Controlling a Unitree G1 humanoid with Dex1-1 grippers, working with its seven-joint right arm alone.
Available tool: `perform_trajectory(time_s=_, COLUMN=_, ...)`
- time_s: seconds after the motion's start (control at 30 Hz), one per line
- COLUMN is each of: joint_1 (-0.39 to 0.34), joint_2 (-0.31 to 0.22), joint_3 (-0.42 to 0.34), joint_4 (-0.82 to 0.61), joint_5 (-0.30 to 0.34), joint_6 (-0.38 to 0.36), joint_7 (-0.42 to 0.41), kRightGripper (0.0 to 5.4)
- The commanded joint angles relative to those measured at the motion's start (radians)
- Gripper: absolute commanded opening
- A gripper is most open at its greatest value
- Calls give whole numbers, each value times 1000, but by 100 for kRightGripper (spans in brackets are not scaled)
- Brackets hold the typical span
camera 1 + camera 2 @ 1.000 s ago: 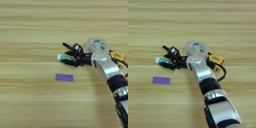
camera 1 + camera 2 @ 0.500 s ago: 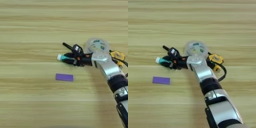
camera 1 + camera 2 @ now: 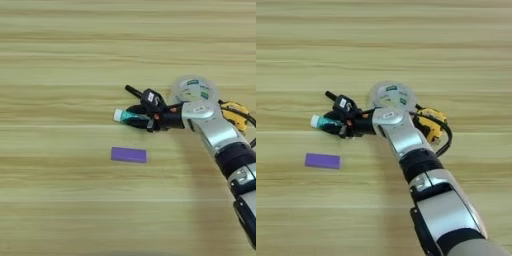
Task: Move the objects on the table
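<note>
Light wooden table [image 3: 60, 45] with purple block [image 3: 129, 154], glue stick [image 3: 126, 116] (green label), black marker [image 3: 133, 91].

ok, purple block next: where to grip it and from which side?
A judgement: come straight down on the purple block and pinch across its short width, fingers on the two long edges. It lies flat on the table, long axis left-right, with bare wood all round. The right gripper sits just above-right, at the glue stick.

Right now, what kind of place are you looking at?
Probably a tabletop test bench: a bare wooden table, a few stationery bits like a purple block and a glue stick, and a robot pincer reaching among them.
</note>
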Motion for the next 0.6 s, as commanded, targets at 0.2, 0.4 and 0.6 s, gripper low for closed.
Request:
perform_trajectory(time_s=0.2, joint_1=116, joint_2=-146, joint_3=57, joint_4=-121, joint_5=-53, joint_6=29, joint_7=108, kRightGripper=158)
perform_trajectory(time_s=0.4, joint_1=198, joint_2=-221, joint_3=58, joint_4=-286, joint_5=-3, joint_6=64, joint_7=220, kRightGripper=158)
perform_trajectory(time_s=0.6, joint_1=262, joint_2=-283, joint_3=45, joint_4=-423, joint_5=42, joint_6=109, joint_7=282, kRightGripper=158)
